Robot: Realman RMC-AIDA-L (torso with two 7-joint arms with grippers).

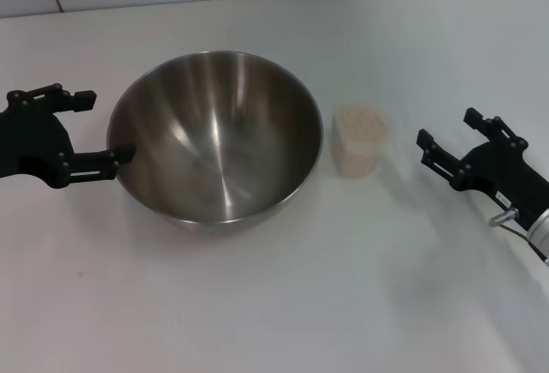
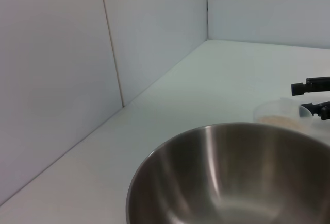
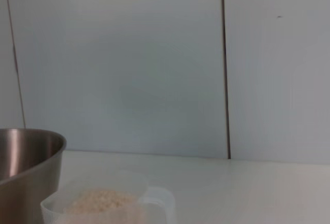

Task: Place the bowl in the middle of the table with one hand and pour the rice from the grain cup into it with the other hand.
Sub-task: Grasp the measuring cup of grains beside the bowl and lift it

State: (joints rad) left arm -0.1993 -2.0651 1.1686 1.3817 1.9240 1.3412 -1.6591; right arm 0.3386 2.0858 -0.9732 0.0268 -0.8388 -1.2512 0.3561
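Bowl (image 1: 219, 146) shiny brushed steel; grain cup (image 1: 358, 141) clear plastic; table (image 1: 283, 304) smooth matte white

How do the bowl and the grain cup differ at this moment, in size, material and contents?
The bowl is much wider than the grain cup. The bowl is shiny steel; the grain cup is clear plastic. The bowl is empty, while the grain cup holds rice nearly to its rim. The left end effector sits open at the bowl's rim; the right end effector, also open, is apart from the grain cup. Both stand upright on the table.
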